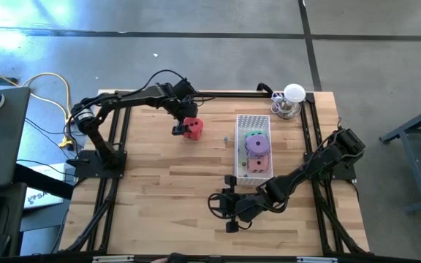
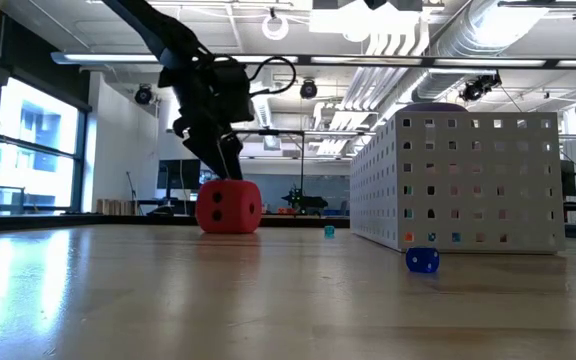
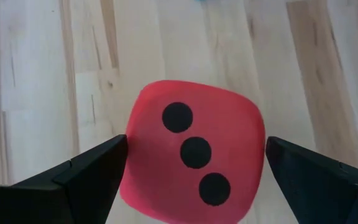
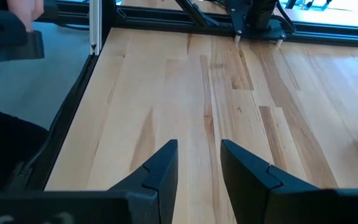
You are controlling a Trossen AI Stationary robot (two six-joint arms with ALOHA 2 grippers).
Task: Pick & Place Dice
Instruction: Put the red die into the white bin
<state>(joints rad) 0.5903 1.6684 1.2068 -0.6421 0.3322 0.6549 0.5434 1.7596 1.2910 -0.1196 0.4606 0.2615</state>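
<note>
The red die (image 1: 192,128) rests on the wooden table at the far left of centre, its three-pip face (image 3: 196,151) toward the left wrist camera. My left gripper (image 3: 196,144) is open and slants down over it, one fingertip on each side of the die (image 2: 230,207). My right gripper (image 4: 199,152) hovers over bare wood near the table's front edge (image 1: 225,208), its fingers a narrow gap apart with nothing between them. The green die (image 1: 254,135), the purple die (image 1: 256,147) and the pink die (image 1: 257,164) lie in a white perforated basket (image 1: 240,150). My left gripper's fingertips (image 3: 114,152) stand right beside the red die's two opposite sides (image 3: 132,146), coming from above at a slant. Whether they touch it I cannot tell. The die sits flat on the table.
The white basket (image 2: 458,180) stands right of centre. A small blue die (image 2: 423,260) and a tiny teal bead (image 2: 329,231) lie on the table near it. A glass object (image 1: 291,102) sits at the far right corner. Black frame rails run along the table's edges.
</note>
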